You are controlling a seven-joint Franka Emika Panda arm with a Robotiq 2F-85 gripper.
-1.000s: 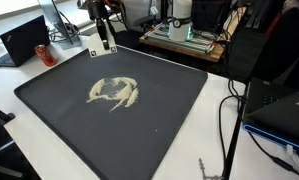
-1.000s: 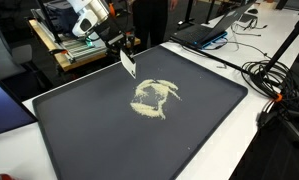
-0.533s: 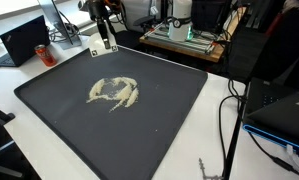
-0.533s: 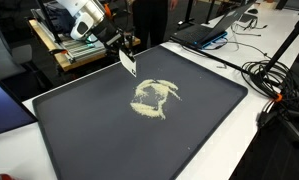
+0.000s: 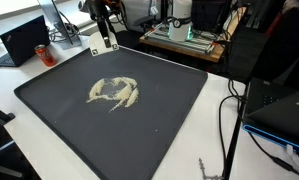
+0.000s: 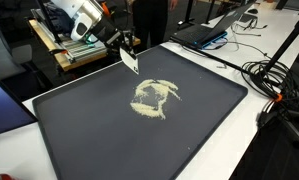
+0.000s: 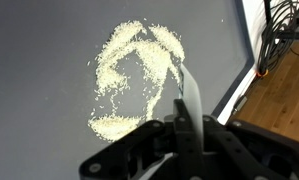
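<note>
The fingers (image 7: 175,138) are pressed together on a thin white blade (image 7: 187,92), which projects from between them and hangs above the far edge zone of the dark mat (image 7: 39,60); its tip is well above the mat. The arm enters over the mat's far edge, fingers (image 6: 120,47) tilted toward the mat's centre. A loose ring of pale grain (image 6: 152,97) lies near the centre of the mat, apart from the blade; in the wrist view the grain (image 7: 129,80) lies just beyond the blade tip. The mat (image 5: 159,110) covers most of a white surface (image 5: 214,130). Off the mat: a laptop (image 5: 24,40) past one corner and black cables (image 6: 274,75) beside one edge.
</note>
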